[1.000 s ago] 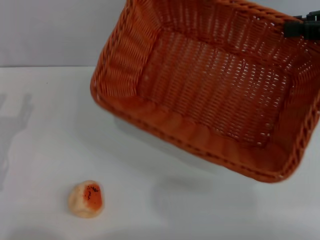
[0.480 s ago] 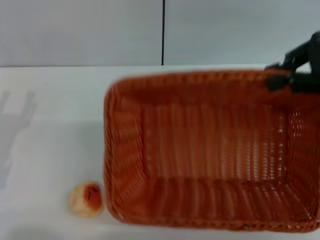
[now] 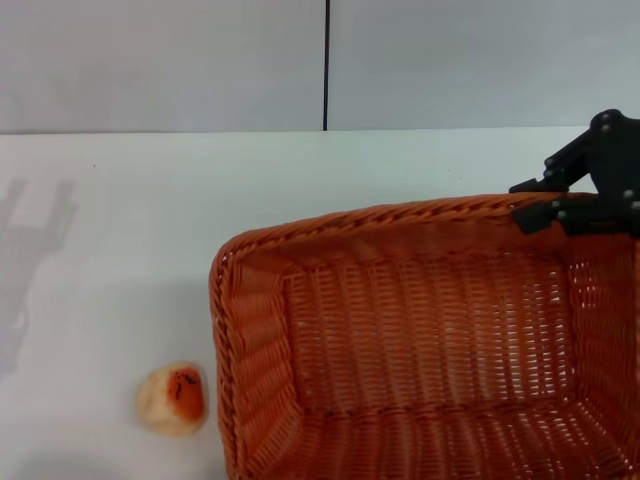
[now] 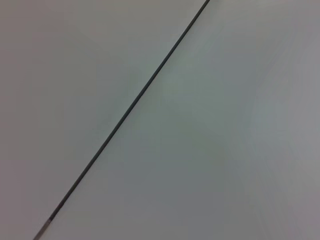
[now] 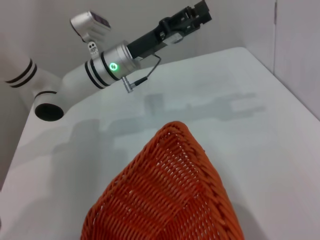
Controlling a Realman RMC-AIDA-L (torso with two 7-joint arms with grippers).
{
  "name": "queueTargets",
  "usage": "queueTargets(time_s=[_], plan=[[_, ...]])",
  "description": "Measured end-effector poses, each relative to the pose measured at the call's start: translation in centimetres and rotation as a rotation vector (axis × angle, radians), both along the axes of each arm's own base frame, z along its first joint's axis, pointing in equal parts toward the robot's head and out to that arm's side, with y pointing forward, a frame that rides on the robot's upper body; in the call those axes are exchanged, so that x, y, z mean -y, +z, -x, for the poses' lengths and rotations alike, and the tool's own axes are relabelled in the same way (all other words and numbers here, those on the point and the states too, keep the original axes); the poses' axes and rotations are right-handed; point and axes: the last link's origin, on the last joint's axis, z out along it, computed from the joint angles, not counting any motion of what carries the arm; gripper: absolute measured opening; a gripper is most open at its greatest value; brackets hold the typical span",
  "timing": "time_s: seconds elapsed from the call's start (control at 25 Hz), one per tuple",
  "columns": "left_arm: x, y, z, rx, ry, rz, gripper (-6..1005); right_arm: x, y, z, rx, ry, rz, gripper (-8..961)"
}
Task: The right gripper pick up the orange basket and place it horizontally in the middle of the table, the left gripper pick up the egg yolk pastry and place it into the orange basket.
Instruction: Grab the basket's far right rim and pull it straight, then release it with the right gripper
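Note:
The orange basket (image 3: 420,340) is held open side up above the near right of the white table (image 3: 120,220), its long side running left to right. My right gripper (image 3: 541,201) is at the basket's far right rim, shut across the braided edge. The egg yolk pastry (image 3: 172,398) lies on the table just left of the basket's near left corner, apart from it. In the right wrist view, a corner of the orange basket (image 5: 165,200) fills the foreground. Beyond it my left gripper (image 5: 192,15) is held high over the table's far side, away from the pastry.
A grey wall with a dark vertical seam (image 3: 326,60) stands behind the table; the left wrist view shows only that wall and seam (image 4: 135,105). The left arm's shadow falls on the table's left edge (image 3: 30,250).
The basket came down from a tilted hold in the air to a more level hold above the table, nearer to me. The right gripper came down with it. The pastry has not moved.

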Motion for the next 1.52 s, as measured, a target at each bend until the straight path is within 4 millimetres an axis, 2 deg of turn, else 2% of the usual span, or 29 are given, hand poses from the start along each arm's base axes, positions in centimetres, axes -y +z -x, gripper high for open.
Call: queueTargets(time_s=[0.6,1.52], plan=[[0.1,-0.2,0.1,0.005,0.004,0.007,767,-2.0,-1.7,-1.2,-0.064,0.007,-0.044,157],[0.1,-0.2,0.1,0.005,0.009,0.01,767,-2.4,-2.2,-1.8,-0.068,-0.01,-0.059,156]])
